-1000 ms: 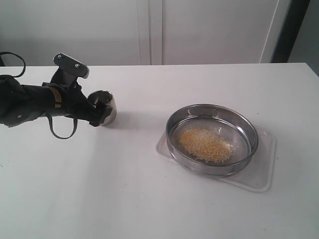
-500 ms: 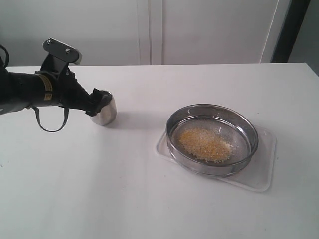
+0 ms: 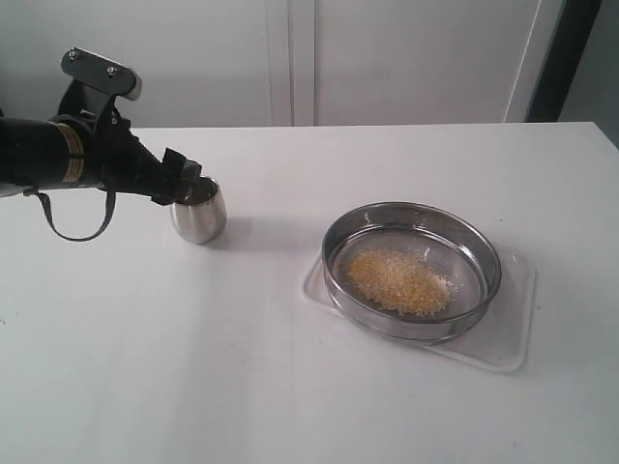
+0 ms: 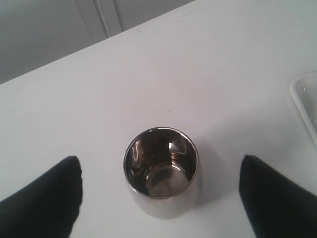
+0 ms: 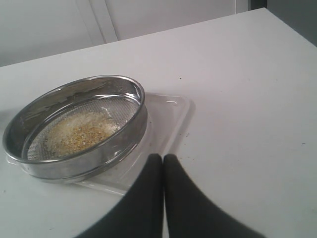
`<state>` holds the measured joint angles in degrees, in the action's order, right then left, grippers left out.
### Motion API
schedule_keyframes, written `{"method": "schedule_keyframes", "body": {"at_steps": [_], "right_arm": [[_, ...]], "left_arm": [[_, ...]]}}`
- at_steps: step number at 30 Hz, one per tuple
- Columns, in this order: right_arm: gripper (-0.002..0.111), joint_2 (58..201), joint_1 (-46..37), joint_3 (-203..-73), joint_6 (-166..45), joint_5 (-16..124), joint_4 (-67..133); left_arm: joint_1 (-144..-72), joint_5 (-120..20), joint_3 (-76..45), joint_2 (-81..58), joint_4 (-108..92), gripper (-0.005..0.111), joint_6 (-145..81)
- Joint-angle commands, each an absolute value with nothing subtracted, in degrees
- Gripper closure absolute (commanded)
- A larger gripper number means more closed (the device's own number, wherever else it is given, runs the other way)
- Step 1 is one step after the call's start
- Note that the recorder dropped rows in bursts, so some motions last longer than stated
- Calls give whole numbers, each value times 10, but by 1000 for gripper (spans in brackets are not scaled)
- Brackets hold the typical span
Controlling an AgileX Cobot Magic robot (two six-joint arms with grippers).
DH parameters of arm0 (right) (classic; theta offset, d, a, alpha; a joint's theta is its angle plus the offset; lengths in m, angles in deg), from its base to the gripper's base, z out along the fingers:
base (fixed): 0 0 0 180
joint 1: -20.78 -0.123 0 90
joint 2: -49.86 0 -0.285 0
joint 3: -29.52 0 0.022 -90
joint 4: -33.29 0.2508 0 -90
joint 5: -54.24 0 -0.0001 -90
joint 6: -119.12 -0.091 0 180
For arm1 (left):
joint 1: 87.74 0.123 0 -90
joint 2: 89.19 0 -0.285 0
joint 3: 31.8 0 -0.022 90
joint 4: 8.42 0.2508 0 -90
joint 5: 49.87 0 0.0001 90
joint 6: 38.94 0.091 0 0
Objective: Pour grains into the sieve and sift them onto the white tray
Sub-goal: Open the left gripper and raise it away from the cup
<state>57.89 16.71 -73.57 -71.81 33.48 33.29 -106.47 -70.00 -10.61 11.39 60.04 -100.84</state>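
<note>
The sieve [image 3: 414, 332] rests on the white tray [image 3: 505, 336] at the right, with a heap of yellow and pale grains [image 3: 398, 278] on its mesh. An empty steel cup [image 3: 199, 215] stands upright on the table at the left. My left gripper [image 3: 184, 179] hovers open just above and behind the cup's rim; in the left wrist view the cup [image 4: 163, 201] sits apart from both fingers of that gripper [image 4: 159, 162]. My right gripper [image 5: 163, 157] is shut on nothing, close to the tray [image 5: 171, 111] and the sieve [image 5: 134, 124] with its grains [image 5: 81, 130]. It is out of the exterior view.
The white table [image 3: 242, 367] runs wide around the cup and tray. A pale wall with panel seams [image 3: 290, 58] stands behind its far edge.
The left gripper has drawn back up and to the left. The cup still stands upright. The sieve and tray have not moved.
</note>
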Motion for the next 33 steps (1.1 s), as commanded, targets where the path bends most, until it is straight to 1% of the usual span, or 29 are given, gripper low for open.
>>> {"method": "schedule_keyframes", "body": {"at_steps": [1, 2, 3, 4, 5, 6, 7, 8, 9, 15, 19, 30, 33], "right_arm": [[108, 576, 168, -733, -711, 342, 333], [108, 576, 168, -733, -711, 342, 333], [108, 576, 168, -733, -711, 342, 333], [108, 576, 168, -733, -711, 342, 333], [108, 576, 168, -733, -711, 342, 333], [108, 576, 168, -733, -711, 342, 333], [108, 576, 168, -733, -711, 342, 333], [108, 576, 168, -733, -711, 342, 333], [108, 576, 168, -733, -711, 342, 333], [108, 576, 168, -733, -711, 342, 333], [108, 576, 168, -733, -711, 342, 333], [108, 576, 168, -733, -711, 342, 333], [108, 576, 168, -733, -711, 342, 333]], "left_arm": [[-1064, -698, -103, 88, 637, 42, -1053], [-1064, -698, -103, 86, 641, 47, -1063], [-1064, -698, -103, 77, 657, 59, -1085], [-1064, -698, -103, 73, 664, 64, -1090], [-1064, -698, -103, 65, 681, 76, -1104], [-1064, -698, -103, 61, 690, 82, -1112], [-1064, -700, -103, 53, 707, 92, -1125], [-1064, -699, -103, 50, 715, 96, -1129], [-1064, -702, -103, 41, 740, 106, -1153], [-1064, -810, -103, -8, 915, 107, -1323], [-1064, -856, -103, -17, 915, 107, -1317], [-1064, -848, -103, -17, 915, 107, -1317], [-1064, -852, -103, -17, 880, 107, -1317]]}}
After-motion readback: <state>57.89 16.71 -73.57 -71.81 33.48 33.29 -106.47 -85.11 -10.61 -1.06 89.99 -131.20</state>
